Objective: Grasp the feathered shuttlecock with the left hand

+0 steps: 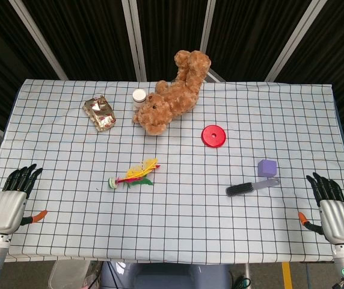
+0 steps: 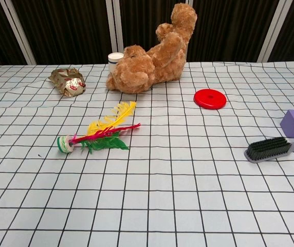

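Observation:
The feathered shuttlecock (image 1: 133, 174) lies flat on the checked tablecloth, left of centre, its white-green base pointing left and its yellow, red and green feathers fanning right; the chest view shows the shuttlecock (image 2: 99, 135) too. My left hand (image 1: 14, 199) hovers over the table's near-left corner, fingers stretched out and apart, holding nothing, far to the left of the shuttlecock. My right hand (image 1: 331, 206) hovers over the near-right corner, likewise spread and empty. Neither hand appears in the chest view.
A brown teddy bear (image 1: 172, 93) lies at the back centre beside a small white jar (image 1: 139, 97). A gold foil packet (image 1: 99, 112) sits back left. A red disc (image 1: 213, 136), a purple cube (image 1: 267, 168) and a black brush (image 1: 251, 187) lie on the right.

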Controlling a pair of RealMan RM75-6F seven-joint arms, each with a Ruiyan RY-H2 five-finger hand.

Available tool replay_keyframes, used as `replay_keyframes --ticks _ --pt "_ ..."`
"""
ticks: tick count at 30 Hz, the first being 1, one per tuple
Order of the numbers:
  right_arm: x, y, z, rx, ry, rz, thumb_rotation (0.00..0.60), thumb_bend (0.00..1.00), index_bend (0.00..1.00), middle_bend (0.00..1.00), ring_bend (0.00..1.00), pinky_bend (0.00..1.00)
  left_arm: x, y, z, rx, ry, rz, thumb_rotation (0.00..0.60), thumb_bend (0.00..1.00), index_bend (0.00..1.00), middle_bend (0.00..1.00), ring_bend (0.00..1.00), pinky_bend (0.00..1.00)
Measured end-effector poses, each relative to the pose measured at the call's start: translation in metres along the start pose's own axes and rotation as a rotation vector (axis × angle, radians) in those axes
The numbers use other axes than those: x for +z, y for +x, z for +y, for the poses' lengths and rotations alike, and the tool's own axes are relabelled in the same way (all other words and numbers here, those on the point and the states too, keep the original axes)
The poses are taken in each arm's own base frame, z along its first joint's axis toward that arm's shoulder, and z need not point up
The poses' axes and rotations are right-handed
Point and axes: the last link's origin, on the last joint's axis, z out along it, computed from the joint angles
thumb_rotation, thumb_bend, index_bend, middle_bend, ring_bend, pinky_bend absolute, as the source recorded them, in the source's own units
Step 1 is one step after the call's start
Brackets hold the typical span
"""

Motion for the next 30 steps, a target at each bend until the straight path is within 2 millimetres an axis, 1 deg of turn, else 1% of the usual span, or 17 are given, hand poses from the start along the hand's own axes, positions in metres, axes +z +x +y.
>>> replay_keyframes --ticks 4,17,22,24,28,30 --pt "-0.001 0.002 0.001 -0.004 0.007 0.013 0.6 0.34 0.0 0.0 0.0 0.0 0.001 -0.001 0.001 0.005 -0.003 -0.003 0.6 0.07 0.0 0.0 0.0 0.0" --pt "-0.001 -0.003 -0.002 -0.01 0.025 -0.004 0.6 0.34 0.0 0.0 0.0 0.0 0.007 -0.005 0.006 0.009 -0.002 -0.019 0.6 0.07 0.0 0.0 0.0 0.0" --pt "-0.001 -0.003 -0.003 0.0 0.028 -0.009 0.6 0.34 0.0 0.0 0.0 0.0 0.013 -0.003 0.01 -0.011 0.003 -0.016 0.6 0.11 0.01 0.0 0.0 0.0" --pt "-0.001 -0.003 -0.004 0.002 0.032 -0.013 0.6 0.34 0.0 0.0 0.0 0.0 0.017 -0.001 0.013 -0.023 0.004 -0.018 0.6 0.14 0.05 0.0 0.0 0.0" --pt "-0.001 -0.004 -0.006 0.008 0.038 -0.015 0.6 0.34 0.0 0.0 0.0 0.0 0.032 0.002 0.025 -0.027 -0.006 -0.023 0.6 0.2 0.22 0.0 0.0 0.0" --pt "0.0 -0.004 -0.006 0.011 0.041 -0.015 0.6 0.34 0.0 0.0 0.0 0.0 0.044 0.004 0.035 -0.023 -0.018 -0.019 0.6 0.23 0.29 0.0 0.0 0.0"
